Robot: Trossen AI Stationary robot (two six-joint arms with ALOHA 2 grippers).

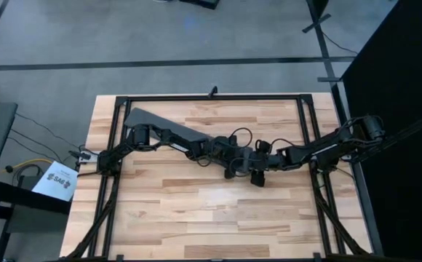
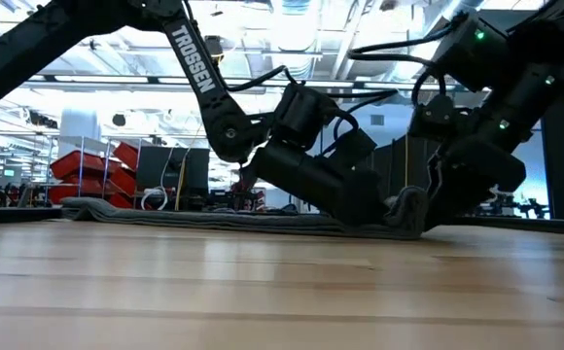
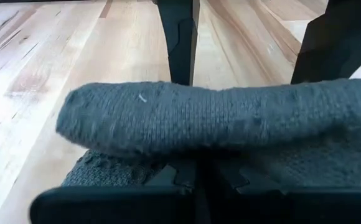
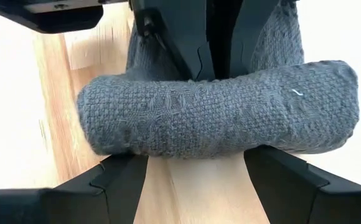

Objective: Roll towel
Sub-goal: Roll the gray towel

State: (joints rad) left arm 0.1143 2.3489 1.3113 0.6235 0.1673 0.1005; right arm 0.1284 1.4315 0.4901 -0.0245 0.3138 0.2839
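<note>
A dark grey towel [image 2: 214, 218] lies flat along the wooden counter [image 2: 263, 292], its end at 3 o'clock raised in a small fold. Both grippers press low there, left gripper [image 2: 365, 209] meeting right gripper [image 2: 447, 209]; fingers seemingly hidden behind cloth.

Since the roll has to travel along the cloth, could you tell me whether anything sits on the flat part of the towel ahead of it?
Nothing visible does: the towel lies flat and bare beyond both grippers.
</note>
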